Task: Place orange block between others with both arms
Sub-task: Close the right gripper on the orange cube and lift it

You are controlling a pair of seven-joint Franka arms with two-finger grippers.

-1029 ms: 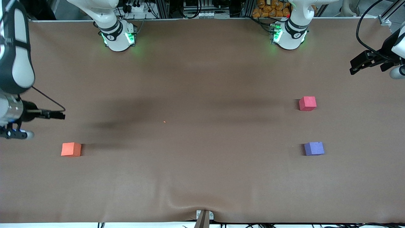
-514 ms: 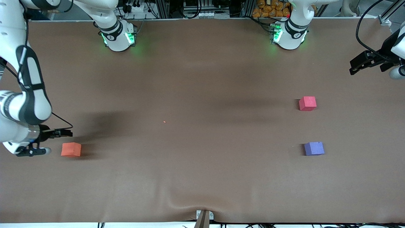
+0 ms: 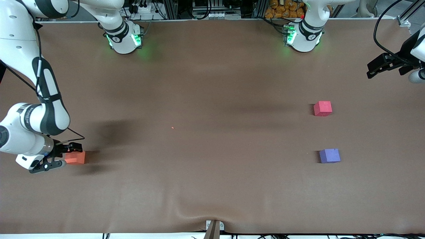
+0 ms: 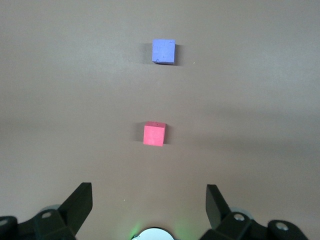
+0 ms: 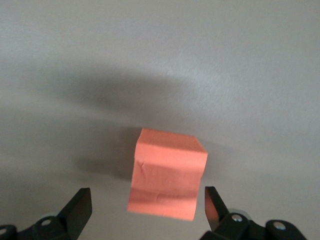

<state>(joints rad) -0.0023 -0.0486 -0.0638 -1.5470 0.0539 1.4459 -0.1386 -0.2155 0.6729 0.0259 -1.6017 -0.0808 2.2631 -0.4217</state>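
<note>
Front view: the right gripper (image 3: 63, 156) has swung down to the orange block (image 3: 75, 157), fingers apart. The left gripper (image 3: 386, 64) waits, spread.

Right wrist view: centre the block (image 5: 167, 175) between both fingers before closing.

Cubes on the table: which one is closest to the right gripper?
The orange cube, alone at the right arm's end, sits below the open right gripper fingers. The red-pink cube and purple cube lie toward the left arm's end.

white arms (image 3: 20, 43), black joints, green-lit bases (image 3: 124, 39)
</note>
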